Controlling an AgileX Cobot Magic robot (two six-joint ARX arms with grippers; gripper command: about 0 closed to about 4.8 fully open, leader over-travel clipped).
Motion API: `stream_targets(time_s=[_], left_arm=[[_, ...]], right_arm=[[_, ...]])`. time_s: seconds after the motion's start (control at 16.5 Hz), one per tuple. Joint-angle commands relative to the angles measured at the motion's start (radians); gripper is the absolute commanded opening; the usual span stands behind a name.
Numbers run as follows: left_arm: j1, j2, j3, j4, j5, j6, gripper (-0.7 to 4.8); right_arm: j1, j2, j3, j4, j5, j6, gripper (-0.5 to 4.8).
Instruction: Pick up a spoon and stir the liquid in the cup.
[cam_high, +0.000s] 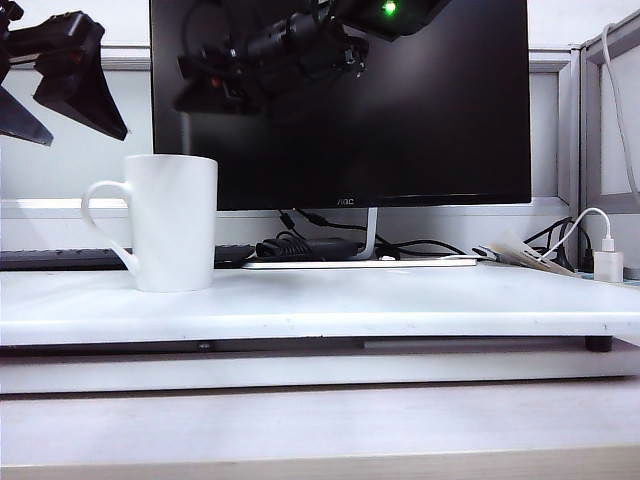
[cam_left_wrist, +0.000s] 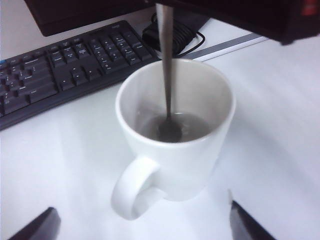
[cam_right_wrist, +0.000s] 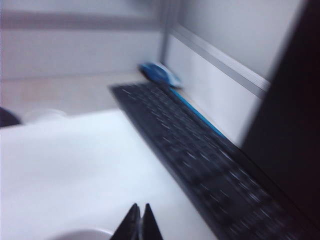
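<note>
The white cup (cam_high: 170, 222) stands on the left of the white board, its handle toward the left. In the left wrist view the cup (cam_left_wrist: 175, 165) holds greyish liquid, and the thin metal spoon (cam_left_wrist: 166, 75) stands upright in it with its bowl under the surface. My right gripper (cam_high: 200, 95) hangs over the cup in front of the monitor. It is shut on the spoon's handle top, and its fingertips (cam_right_wrist: 135, 220) press together. My left gripper (cam_high: 60, 75) hovers high at the left, open and empty; in its wrist view the left gripper (cam_left_wrist: 142, 230) looks down on the cup.
A black monitor (cam_high: 340, 110) fills the back, with cables (cam_high: 310, 246) at its stand. A black keyboard (cam_left_wrist: 60, 65) lies just behind the cup. A white charger (cam_high: 607, 266) sits at the far right. The board's front edge (cam_high: 320, 325) drops to a lower table.
</note>
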Motion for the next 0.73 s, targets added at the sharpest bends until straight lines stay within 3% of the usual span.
stream_targets(time_s=[0.06, 0.18, 0.36, 0.55, 0.67, 0.73], left_arm=[[0.000, -0.002, 0.003, 0.013, -0.003, 0.003, 4.79], [0.000, -0.002, 0.003, 0.013, -0.003, 0.003, 4.79], [0.000, -0.002, 0.003, 0.013, -0.002, 0.003, 4.79], [0.000, -0.002, 0.003, 0.013, -0.003, 0.003, 4.79], [0.000, -0.002, 0.003, 0.013, -0.003, 0.003, 4.79], [0.000, -0.002, 0.003, 0.013, -0.003, 0.003, 4.79]], right_arm=[[0.006, -0.007, 0.006, 0.028, -0.137, 0.003, -0.06], [0.007, -0.007, 0.006, 0.000, -0.180, 0.023, -0.06], [0.000, -0.008, 0.006, -0.187, -0.167, 0.014, -0.06], [-0.003, -0.008, 0.006, -0.295, -0.035, -0.064, -0.06], [-0.003, -0.008, 0.006, -0.228, 0.079, -0.078, -0.06], [-0.003, -0.007, 0.006, -0.167, 0.079, -0.077, -0.06]])
